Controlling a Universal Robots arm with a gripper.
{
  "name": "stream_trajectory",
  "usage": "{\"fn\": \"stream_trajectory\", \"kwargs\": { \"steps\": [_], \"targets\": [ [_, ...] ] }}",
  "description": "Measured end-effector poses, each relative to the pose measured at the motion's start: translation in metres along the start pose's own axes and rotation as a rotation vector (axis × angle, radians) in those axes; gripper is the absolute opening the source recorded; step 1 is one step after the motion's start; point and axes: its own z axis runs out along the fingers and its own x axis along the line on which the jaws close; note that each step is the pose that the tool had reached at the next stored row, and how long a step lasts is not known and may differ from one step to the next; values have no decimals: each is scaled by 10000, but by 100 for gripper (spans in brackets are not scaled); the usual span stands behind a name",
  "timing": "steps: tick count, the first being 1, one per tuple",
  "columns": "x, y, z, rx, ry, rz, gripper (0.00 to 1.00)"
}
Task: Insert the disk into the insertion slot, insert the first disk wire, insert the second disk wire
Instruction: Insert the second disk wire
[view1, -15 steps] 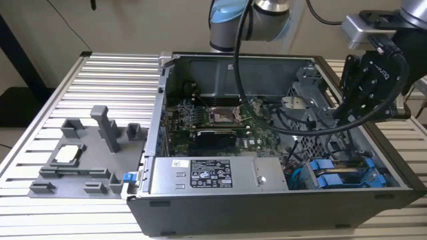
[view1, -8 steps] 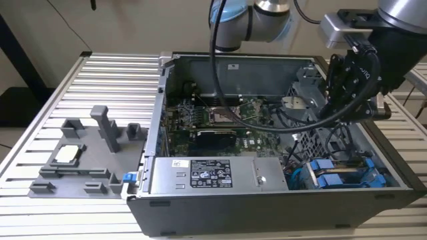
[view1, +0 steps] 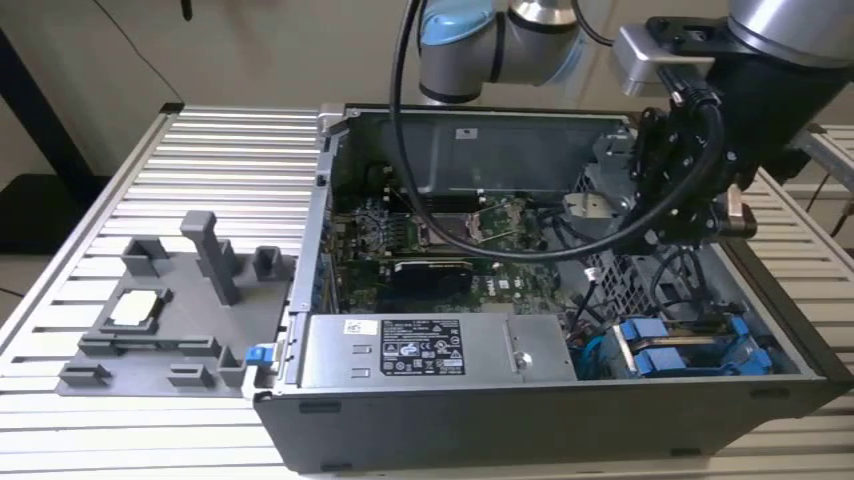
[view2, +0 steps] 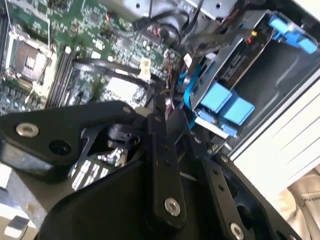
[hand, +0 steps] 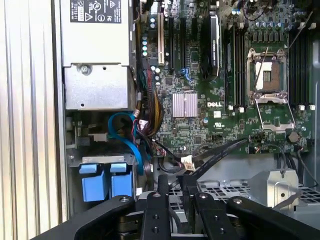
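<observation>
The disk's blue carrier (view1: 663, 358) sits inside the insertion slot (view1: 707, 372), the grey metal cage at the case's near corner on the exterior view's right. Its blue tabs (hand: 106, 182) (view2: 225, 103) face outward. A blue cable (hand: 131, 145) curls beside the cage. My gripper (view1: 638, 238) hangs inside the case above the perforated bracket, a little away from the cage. In both wrist views its black fingers (hand: 163, 187) (view2: 159, 117) stand close together. A black disk wire (hand: 220, 152) (view2: 117, 75) runs across the motherboard and passes beneath the fingertips.
The open computer case (view1: 534, 420) lies on a slatted table (view1: 227, 150). A silver power supply (view1: 414, 350) lies next to the cage, with the green motherboard (hand: 200, 90) behind it. A loose white connector (hand: 187, 162) lies near the fingertips. A grey fixture tray (view1: 167, 300) sits at the exterior view's left.
</observation>
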Motion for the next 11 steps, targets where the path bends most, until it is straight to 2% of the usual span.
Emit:
{"fn": "stream_trajectory", "kwargs": {
  "steps": [1,4,6,7,10,11],
  "targets": [
    [-7,12,1,0,2,-1,27],
    [-86,33,14,-2,28,-88,27],
    [-114,37,22,-7,100,-215,27],
    [-118,38,25,-10,178,-288,27],
    [-134,47,35,9,504,-428,27],
    [-151,52,42,53,565,-449,27]
  ]
}}
